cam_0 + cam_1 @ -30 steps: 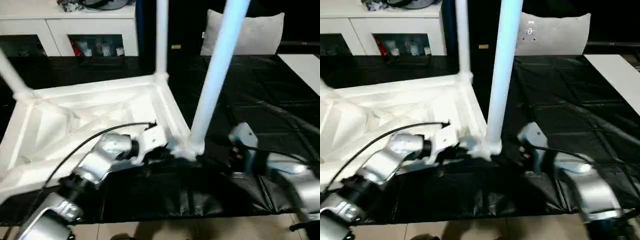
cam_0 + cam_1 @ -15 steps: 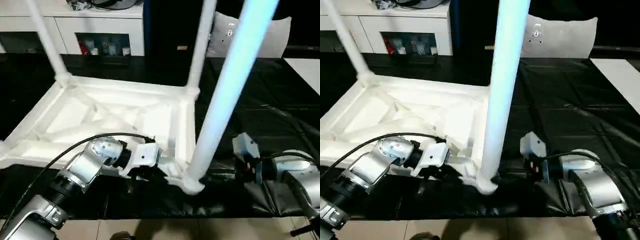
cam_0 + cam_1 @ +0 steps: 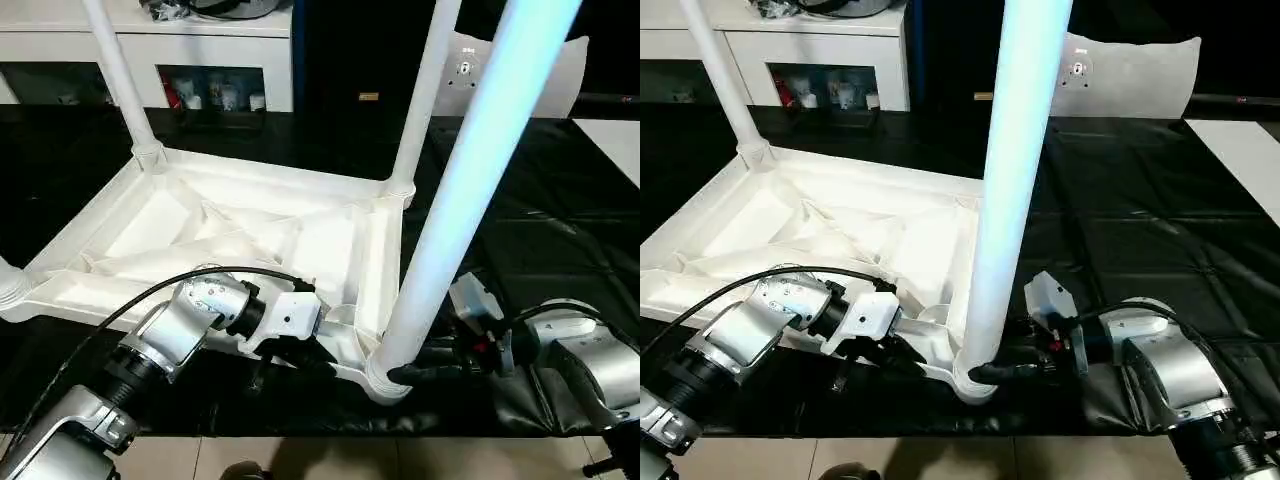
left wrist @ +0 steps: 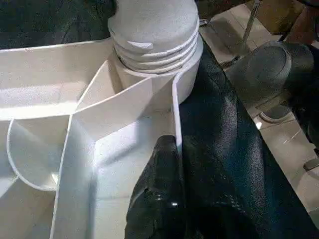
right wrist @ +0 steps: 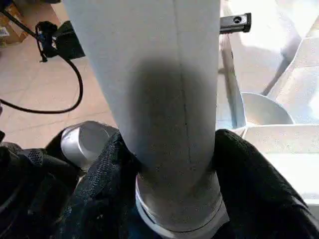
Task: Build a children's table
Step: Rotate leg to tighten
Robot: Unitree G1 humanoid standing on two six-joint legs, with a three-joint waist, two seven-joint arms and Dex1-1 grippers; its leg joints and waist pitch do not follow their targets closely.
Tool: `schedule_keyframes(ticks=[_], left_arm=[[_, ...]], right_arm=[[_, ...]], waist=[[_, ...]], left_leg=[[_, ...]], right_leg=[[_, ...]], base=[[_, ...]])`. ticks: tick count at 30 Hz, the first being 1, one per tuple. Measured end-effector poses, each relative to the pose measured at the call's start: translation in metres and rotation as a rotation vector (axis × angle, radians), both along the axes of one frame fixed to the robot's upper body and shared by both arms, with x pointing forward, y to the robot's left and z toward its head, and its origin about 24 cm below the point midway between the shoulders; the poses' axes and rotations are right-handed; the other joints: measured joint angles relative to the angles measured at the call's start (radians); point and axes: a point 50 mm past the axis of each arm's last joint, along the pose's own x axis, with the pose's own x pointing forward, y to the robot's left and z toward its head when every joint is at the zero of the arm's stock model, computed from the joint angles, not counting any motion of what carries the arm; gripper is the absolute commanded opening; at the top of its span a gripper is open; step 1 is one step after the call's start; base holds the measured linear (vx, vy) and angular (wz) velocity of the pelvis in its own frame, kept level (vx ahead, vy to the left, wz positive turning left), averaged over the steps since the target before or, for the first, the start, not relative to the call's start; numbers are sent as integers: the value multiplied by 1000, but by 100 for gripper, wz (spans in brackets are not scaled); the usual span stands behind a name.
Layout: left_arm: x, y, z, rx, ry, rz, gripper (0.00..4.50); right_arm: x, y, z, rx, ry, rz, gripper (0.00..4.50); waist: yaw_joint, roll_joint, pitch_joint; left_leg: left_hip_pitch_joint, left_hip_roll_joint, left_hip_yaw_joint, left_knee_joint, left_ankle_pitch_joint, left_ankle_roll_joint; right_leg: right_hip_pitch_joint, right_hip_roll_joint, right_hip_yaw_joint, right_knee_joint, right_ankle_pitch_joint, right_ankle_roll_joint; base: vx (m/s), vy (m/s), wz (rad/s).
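Children's table (image 3: 250, 235) lay upside down on bench (image 3: 560, 200). Right jaws (image 3: 1012, 371) squeezed near leg (image 3: 1005, 200) by its socket; left jaws (image 3: 300, 358) pinched rim beside it. Best: keep leg straight, turn slow.
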Motion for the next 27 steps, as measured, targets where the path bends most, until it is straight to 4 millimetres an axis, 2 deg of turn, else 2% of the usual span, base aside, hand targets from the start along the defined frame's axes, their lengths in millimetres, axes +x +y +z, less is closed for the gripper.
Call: schedule_keyframes(ticks=[5, 9, 12, 17, 22, 24, 26, 27], left_arm=[[2, 0, 2, -13, 27, 36, 0], [5, -1, 0, -26, 46, 126, 0], [15, 2, -1, -33, 36, 300, 0], [25, -24, -6, -82, 18, 537, 0], [35, -50, -4, -120, -33, 723, 0], [36, -58, -2, -130, -48, 751, 0], [37, -60, 0, -133, -62, 757, 0], [37, -60, 1, -133, -64, 756, 0]], right_arm=[[-6, -2, 1, 18, 20, -54, 200], [-7, 1, -2, 31, 20, -174, 199], [1, 9, -7, 60, -8, -412, 199], [22, 17, -8, 29, -75, -787, 195], [40, 32, -4, 7, -120, -1096, 195], [42, 33, -3, 11, -142, -1155, 249], [43, 36, -2, 40, -140, -1192, 263], [43, 37, -2, 52, -136, -1202, 269]], waist=[[7, 0, 0], [2, 0, 0], [-25, 1, 2], [-82, 1, 2], [-82, 8, 0], [-77, 11, -1], [-75, 12, -2], [-74, 13, -1]], left_leg=[[0, 0, 0, 0, 0, 0], [3, 0, 0, 0, 0, 0], [7, 0, 0, -1, 1, -2], [4, -1, 1, -3, 1, -2], [0, -2, 1, -11, 2, -3], [-2, -2, 1, -13, 2, -3], [-11, -2, 1, -13, 5, 4], [-11, -2, 1, -13, 4, 4]], right_leg=[[0, 0, 0, 0, 0, 0], [2, 0, 1, 1, 1, -1], [2, 0, 1, 0, 0, 2], [1, 0, 3, -3, 0, 3], [-4, 1, 2, -4, 2, -1], [-10, 1, 2, -5, 1, -1], [-15, 1, 2, -5, 1, -1], [-16, 1, 2, -5, 1, -1]], base=[[0, 0, 0], [0, 0, 0], [0, 0, 0], [0, 0, 0], [0, 0, 0], [28, -1, 1], [0, 0, 0], [0, 0, 0]])
